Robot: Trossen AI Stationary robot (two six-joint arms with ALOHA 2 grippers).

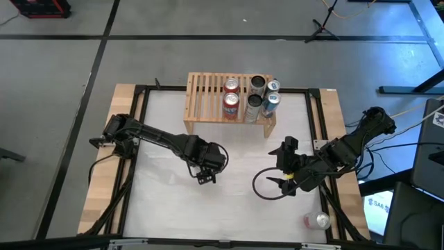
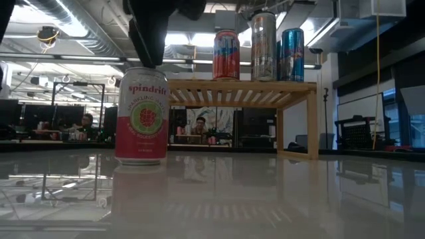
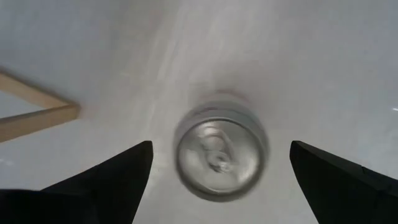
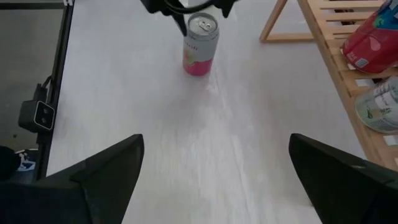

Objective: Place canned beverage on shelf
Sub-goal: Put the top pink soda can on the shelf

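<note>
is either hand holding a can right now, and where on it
Nothing is held. The left hand hangs open above the Spindrift can standing on the table; the right hand is open and empty.

A white table top [image 1: 166, 149] is framed by black rails [image 1: 166, 88] and light wooden boards [image 1: 104, 180]. The grey floor [image 1: 62, 69] is crossed by dark lines. In the room beyond, one seated person [image 2: 85, 123] and another [image 2: 199, 126] are seen beneath ceiling ducts [image 2: 66, 13]; a yellow cable [image 2: 378, 73] is hung alongside
</note>
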